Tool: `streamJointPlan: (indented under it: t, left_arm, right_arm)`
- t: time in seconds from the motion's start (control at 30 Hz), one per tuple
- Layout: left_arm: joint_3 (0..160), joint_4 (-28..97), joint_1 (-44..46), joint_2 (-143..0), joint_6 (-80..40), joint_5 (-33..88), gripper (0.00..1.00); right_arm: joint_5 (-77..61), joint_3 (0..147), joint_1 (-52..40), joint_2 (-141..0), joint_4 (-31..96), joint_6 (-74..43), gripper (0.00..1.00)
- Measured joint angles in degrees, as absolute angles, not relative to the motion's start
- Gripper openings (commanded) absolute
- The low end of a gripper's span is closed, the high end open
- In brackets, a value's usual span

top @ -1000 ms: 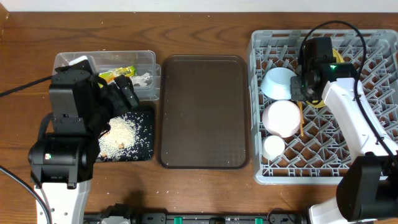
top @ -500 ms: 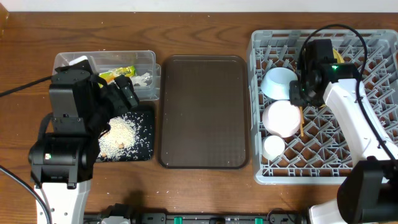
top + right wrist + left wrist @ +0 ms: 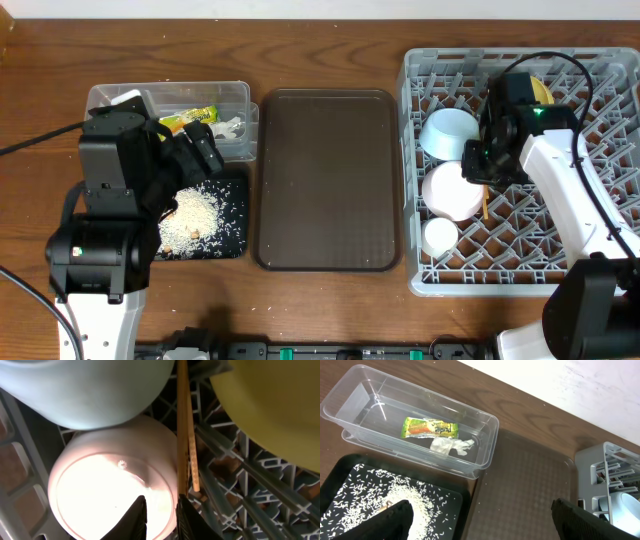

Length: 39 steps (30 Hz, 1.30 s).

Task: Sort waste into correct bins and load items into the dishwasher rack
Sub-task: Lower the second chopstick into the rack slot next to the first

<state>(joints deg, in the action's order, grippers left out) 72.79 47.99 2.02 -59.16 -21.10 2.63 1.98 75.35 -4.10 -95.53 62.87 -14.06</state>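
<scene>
The left gripper is released wide above the black tray holding the rice scraps. The right gripper is in the dishwasher rack, with its fingers nearly together beside the chopsticks. I cannot tell if it grasps them.

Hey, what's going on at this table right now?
Two robot arms are tidying. The right gripper hangs in the dish rack beside the chopsticks, over the white bowl, fingers barely apart, holding nothing. The blue bowl, cup and plate are racked too. The left gripper hovers wide open by the black tray of rice; wrapper and napkin lie in the clear tub.
</scene>
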Motion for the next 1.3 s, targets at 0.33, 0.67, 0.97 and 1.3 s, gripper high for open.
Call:
streamJointPlan:
  t: [0.33,0.67,0.97,1.3]
  left_arm:
    - [72.8,48.0,2.0,-59.2,-21.1,2.6,0.91]
    - [72.8,48.0,2.0,-59.2,-21.1,2.6,0.91]
    - [72.8,48.0,2.0,-59.2,-21.1,2.6,0.91]
    - [72.8,48.0,2.0,-59.2,-21.1,2.6,0.91]
  right_arm:
    - [5.4,75.2,-4.1,-95.5,62.5,-14.5,0.18]
    - [5.1,72.5,-4.1,-95.5,65.2,-15.9,0.05]
    - [4.3,72.4,-4.1,-94.8,65.3,-15.7,0.01]
    - [3.7,75.7,-4.1,-89.6,68.0,-15.7,0.01]
